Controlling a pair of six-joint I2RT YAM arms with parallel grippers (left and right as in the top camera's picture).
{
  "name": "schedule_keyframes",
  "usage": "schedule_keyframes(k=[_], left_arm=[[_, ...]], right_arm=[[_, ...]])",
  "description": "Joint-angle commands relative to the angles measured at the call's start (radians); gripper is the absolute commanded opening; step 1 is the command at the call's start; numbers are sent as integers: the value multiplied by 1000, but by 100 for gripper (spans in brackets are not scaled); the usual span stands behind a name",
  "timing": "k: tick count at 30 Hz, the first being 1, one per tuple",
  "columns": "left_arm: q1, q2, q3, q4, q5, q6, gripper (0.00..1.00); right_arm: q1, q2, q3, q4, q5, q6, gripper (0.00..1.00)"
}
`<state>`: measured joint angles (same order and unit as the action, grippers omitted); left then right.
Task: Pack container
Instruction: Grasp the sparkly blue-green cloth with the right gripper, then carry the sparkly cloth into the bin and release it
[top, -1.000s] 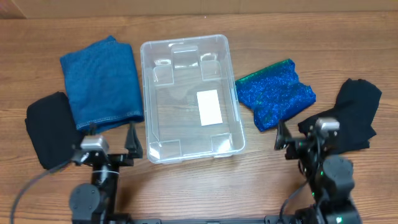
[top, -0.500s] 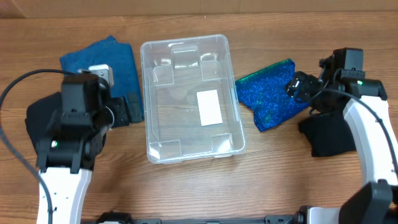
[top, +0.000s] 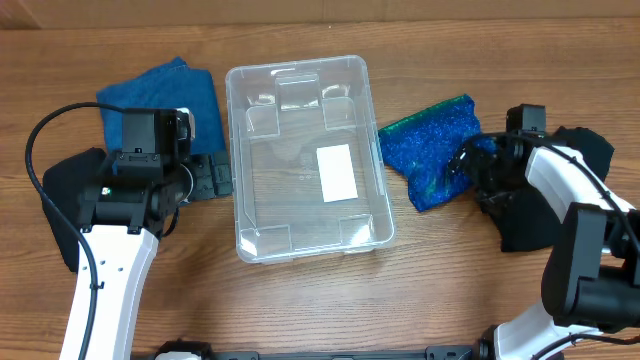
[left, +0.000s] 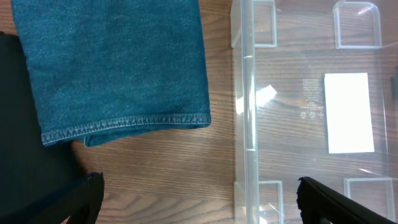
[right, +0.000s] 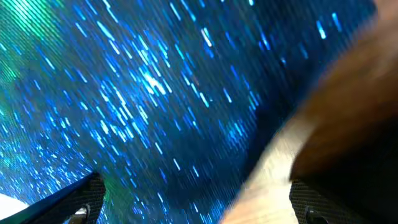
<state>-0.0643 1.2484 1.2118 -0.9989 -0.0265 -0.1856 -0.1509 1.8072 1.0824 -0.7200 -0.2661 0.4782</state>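
Note:
The clear plastic container (top: 305, 240) stands mid-table, empty, a white label on its bottom; its left wall shows in the left wrist view (left: 244, 112). A folded blue denim cloth (top: 160, 85) lies left of it, also in the left wrist view (left: 112, 62). A sparkly blue cloth (top: 430, 150) lies right of it and fills the right wrist view (right: 155, 93). My left gripper (top: 212, 176) is open and empty over the denim's near edge by the container wall. My right gripper (top: 468, 165) is open, low over the sparkly cloth's right edge.
A black cloth (top: 65, 200) lies at the far left, also in the left wrist view (left: 18, 137). Another black cloth (top: 560, 190) lies at the far right under my right arm. The table is wood.
Both arms reached out from the front edge. The left gripper has settled over the denim's near edge. The right gripper has dropped lower onto the sparkly cloth.

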Motion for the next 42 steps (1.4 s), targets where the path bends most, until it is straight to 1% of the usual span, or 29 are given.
schedule_keyframes(k=[1,2,3,4,5,6,7,9,10,11,13,15,17,20,22,24,26,27,29,30,31,32,35,37,40,41,42], left_arm=[[-2,3,18,2,1,-13,100],[-2,3,18,2,1,-13,100],[-2,3,18,2,1,-13,100],[-2,3,18,2,1,-13,100],[-2,3,18,2,1,-13,100],[-2,3,18,2,1,-13,100],[-2,3,18,2,1,-13,100],[-2,3,18,2,1,-13,100],[-2,3,18,2,1,-13,100],[-2,3,18,2,1,-13,100],[-2,3,18,1,1,-13,100],[-2,3,18,1,1,-13,100],[-2,3,18,1,1,-13,100],[-2,3,18,1,1,-13,100],[-2,3,18,0,0,-13,100],[-2,3,18,0,-10,-13,100],[1,2,23,-20,-15,-42,100],[10,2,27,-35,-29,-63,100],[34,2,31,-54,-43,-74,100],[43,2,31,-59,-44,-73,100],[45,2,31,-60,-44,-72,100],[45,2,31,-59,-43,-73,100],[45,2,31,-60,-43,-73,100],[45,2,31,-68,-43,-73,100],[45,2,31,-68,-44,-73,100],[45,2,31,-67,-43,-73,100],[45,2,31,-67,-43,-73,100]], right_arm=[[1,-6,-50,85,-6,28,100],[1,-6,-65,116,-6,29,99],[1,-6,-72,134,-6,28,94],[1,-6,-78,146,-6,28,81],[1,-6,-78,147,-6,28,62],[1,-6,-78,149,-6,28,38],[1,-6,-78,150,-6,28,32],[1,-6,-78,156,-6,27,14],[1,-6,-78,159,-8,27,7],[1,-7,-65,159,-42,9,4],[1,-35,-13,153,-140,-59,4],[1,-97,75,108,-148,-72,4],[13,-190,215,45,-143,-143,4],[91,-276,495,-100,-130,-240,4],[184,-280,603,-146,-129,-323,4],[269,-279,620,-145,-128,-393,4],[422,-258,620,-150,-119,-505,4],[490,-237,620,-150,-76,-534,4],[578,-180,620,-136,4,-545,4],[612,-137,620,-120,3,-558,4],[637,-94,620,-101,3,-558,4],[671,-27,620,-72,-3,-589,4],[719,87,620,-9,-26,-682,4],[735,139,620,27,-27,-689,4],[738,173,620,26,-26,-689,4],[734,174,620,23,5,-683,15],[725,174,620,25,109,-624,77]])
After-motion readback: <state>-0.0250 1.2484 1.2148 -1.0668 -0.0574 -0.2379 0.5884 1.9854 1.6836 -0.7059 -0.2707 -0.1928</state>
